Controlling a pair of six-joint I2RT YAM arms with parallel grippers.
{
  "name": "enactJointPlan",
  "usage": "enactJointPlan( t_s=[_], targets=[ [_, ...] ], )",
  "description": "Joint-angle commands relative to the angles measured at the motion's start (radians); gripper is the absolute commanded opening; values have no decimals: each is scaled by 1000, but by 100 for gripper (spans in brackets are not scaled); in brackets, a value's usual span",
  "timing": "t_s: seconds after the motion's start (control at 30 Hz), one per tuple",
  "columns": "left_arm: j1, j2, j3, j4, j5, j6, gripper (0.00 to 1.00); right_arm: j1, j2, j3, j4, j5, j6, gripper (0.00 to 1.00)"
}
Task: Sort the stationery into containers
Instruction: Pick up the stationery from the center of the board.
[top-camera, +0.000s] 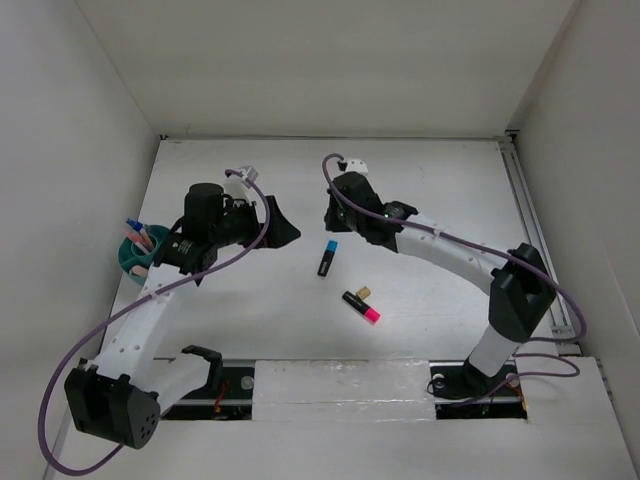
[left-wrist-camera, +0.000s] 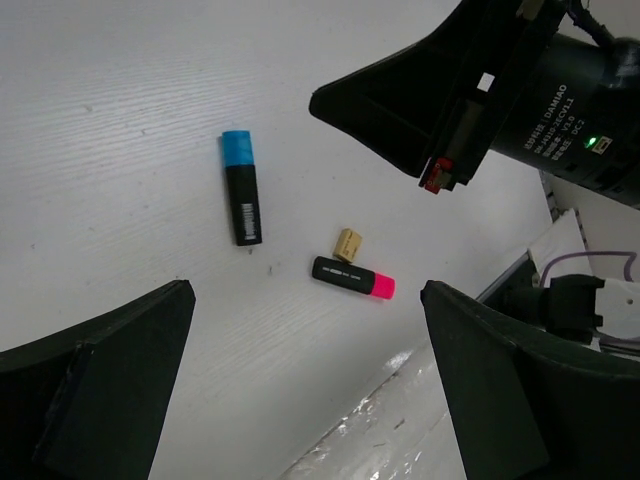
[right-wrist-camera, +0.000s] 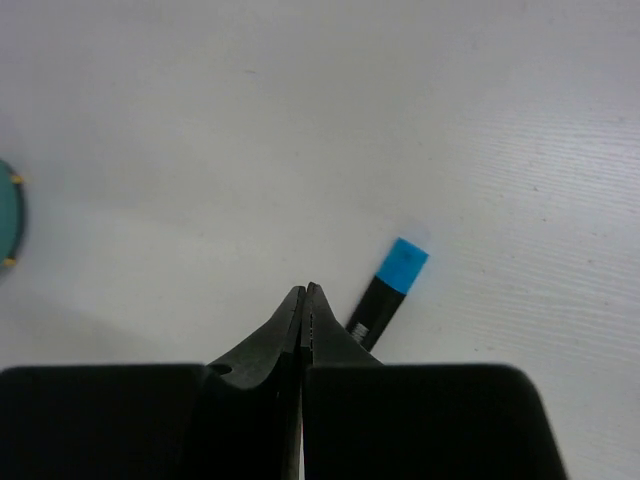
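Right gripper jaws are pinched shut on nothing, probably hovering beside the blue-ended marker; open up, straddle its barrel crosswise. Left gripper jaws gape wide, empty.

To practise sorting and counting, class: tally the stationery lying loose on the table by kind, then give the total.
Markers: 2 (blue-ended marker, pink-ended marker)
Tan eraser bit: 1
Total: 3
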Motion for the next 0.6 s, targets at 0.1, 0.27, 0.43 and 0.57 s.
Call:
enactJointPlan(
  t_s=[0.1, 0.27, 0.43, 0.57],
  targets=[
    [1, -43, -7, 63, 47, 21, 96, 32, 30, 212, -17, 97, 39, 0],
    [1, -33, 2, 40, -48, 12, 97, 32, 93, 161, -52, 117, 93, 0],
    [1, -44, 11, 17, -146, -8, 100, 11, 102, 158, -130, 185, 173, 50],
    [1, -35, 21, -23, -279, -28, 100, 11, 121, 170, -170, 220, 210, 82]
  ],
)
